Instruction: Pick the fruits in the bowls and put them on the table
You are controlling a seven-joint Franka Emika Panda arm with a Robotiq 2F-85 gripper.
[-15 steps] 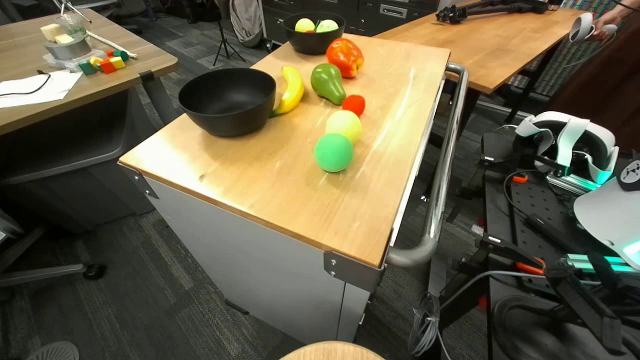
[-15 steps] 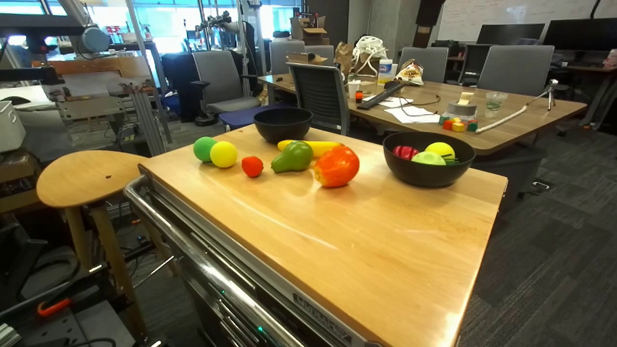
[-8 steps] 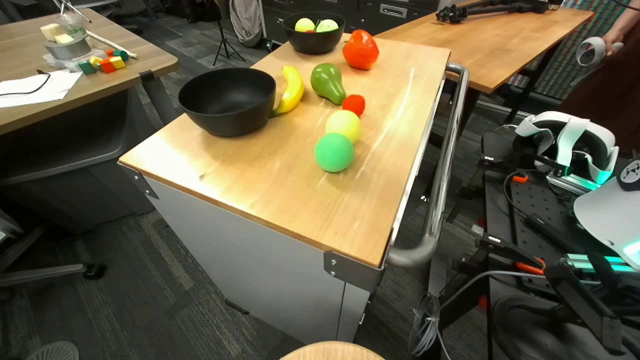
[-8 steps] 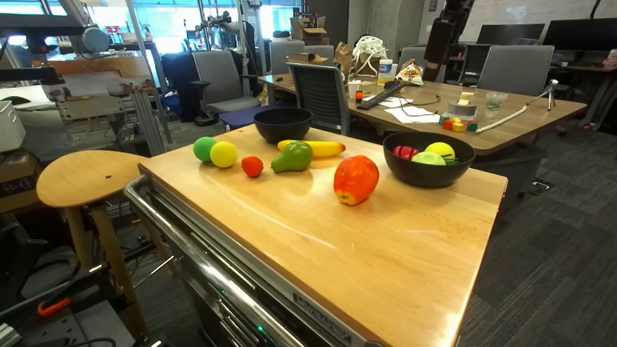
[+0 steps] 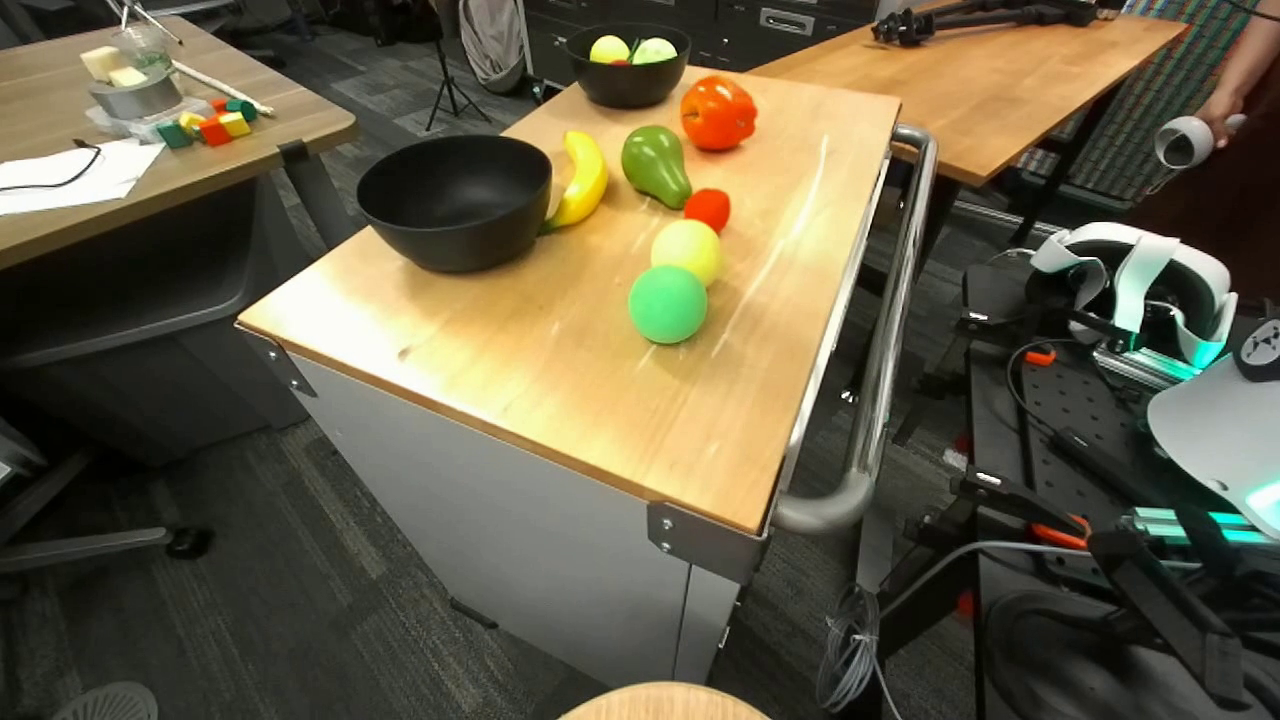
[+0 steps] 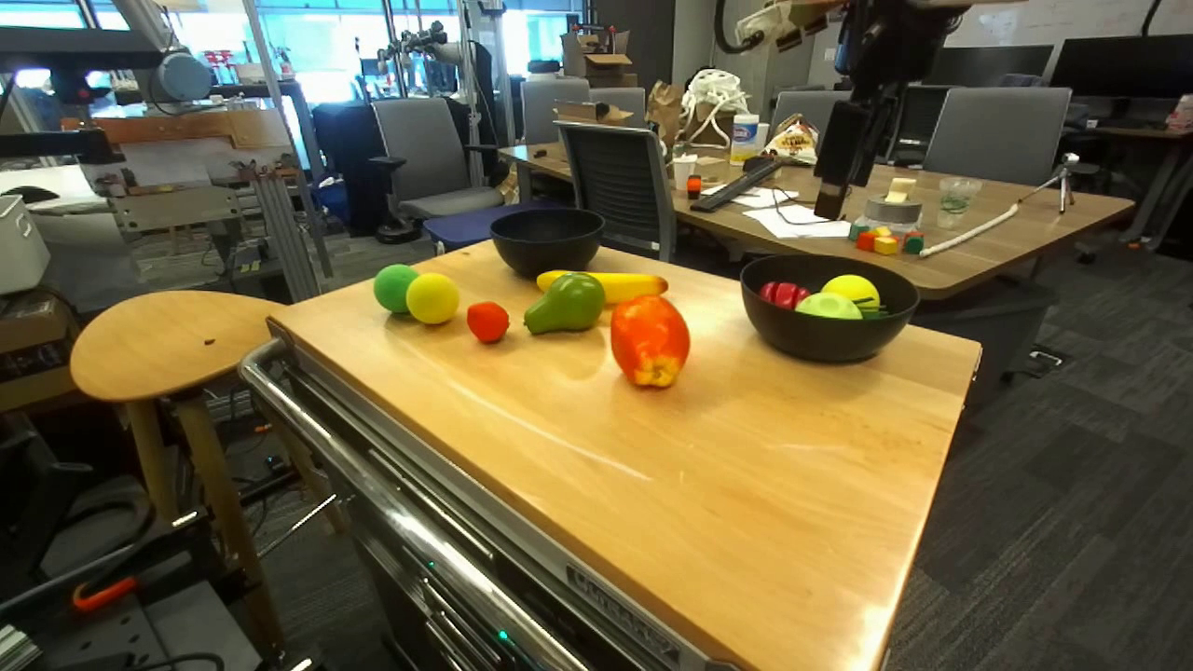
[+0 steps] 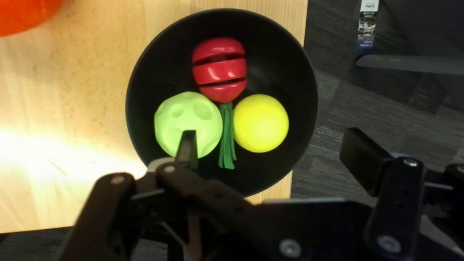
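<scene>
A black bowl holds a red sliced piece with green leaves, a pale green ball and a yellow ball. It also shows in both exterior views. My gripper is open with nothing between its fingers. In an exterior view the gripper hangs above and behind the bowl's rim. A large orange-red fruit, a green pear-shaped fruit, a banana and a small red fruit lie on the wooden table.
A second black bowl stands by the banana. A yellow ball and a green ball lie near the table's front part. A metal handle runs along one side. The fruit-filled bowl stands close to the table edge.
My gripper has come down into an exterior view, towards the filled bowl. The orange-red fruit has rolled away from the pear-shaped fruit, then partly back. A person's hand with a white controller has shifted.
</scene>
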